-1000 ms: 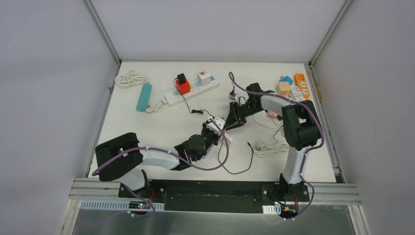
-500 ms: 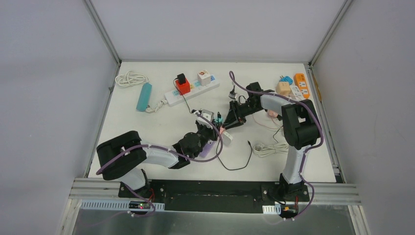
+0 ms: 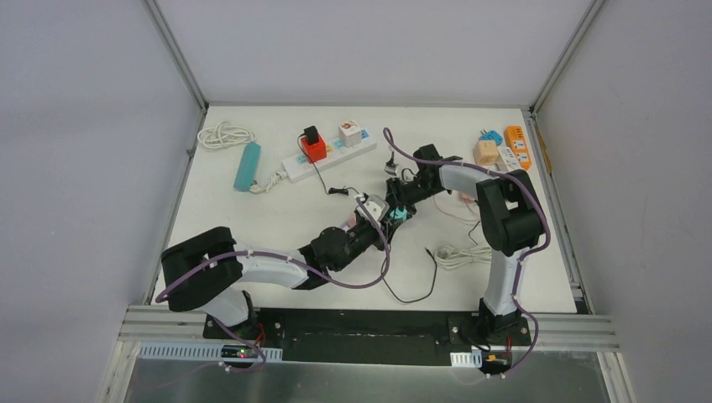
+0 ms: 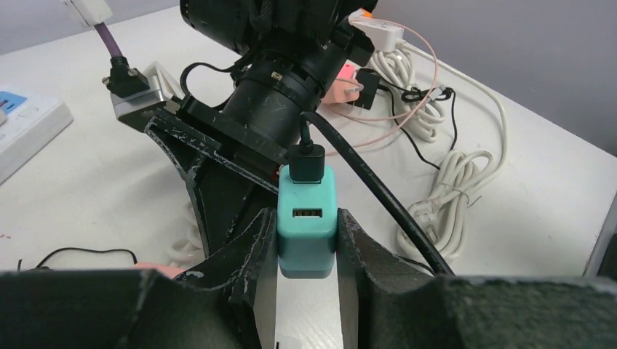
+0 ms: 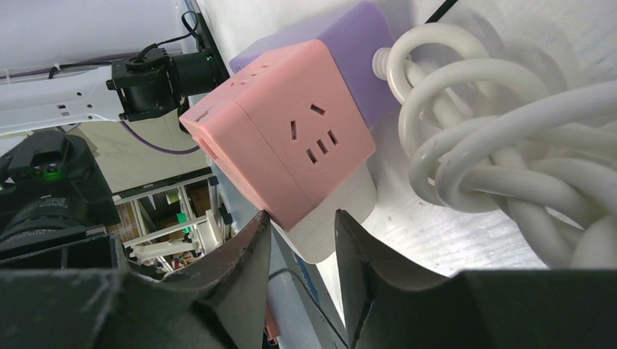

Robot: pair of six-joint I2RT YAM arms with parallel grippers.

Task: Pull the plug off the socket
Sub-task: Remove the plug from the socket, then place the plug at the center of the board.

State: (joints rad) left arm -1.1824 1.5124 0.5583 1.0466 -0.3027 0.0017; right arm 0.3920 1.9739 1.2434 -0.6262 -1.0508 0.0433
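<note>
The left gripper [image 4: 307,222] is clamped on the flat sides of the teal charger [image 4: 307,243], a firm hold for a straight pull. A black USB lead [image 4: 307,161] is plugged into the charger's upper port and trails off to the right. The right gripper [image 5: 302,222] has its fingers astride the white base of the pink socket [image 5: 287,149], seemingly pinching it to anchor the block against the other arm's pull. The socket lies just beside a coiled white cord [image 5: 502,138]. Both grippers meet near the middle of the table [image 3: 252,218]. The socket's visible faces show bare holes and no teal, so it cannot be told whether the charger's prongs sit in a hidden face or are already free. If seated, the pull should probably run straight along the prongs.
</note>
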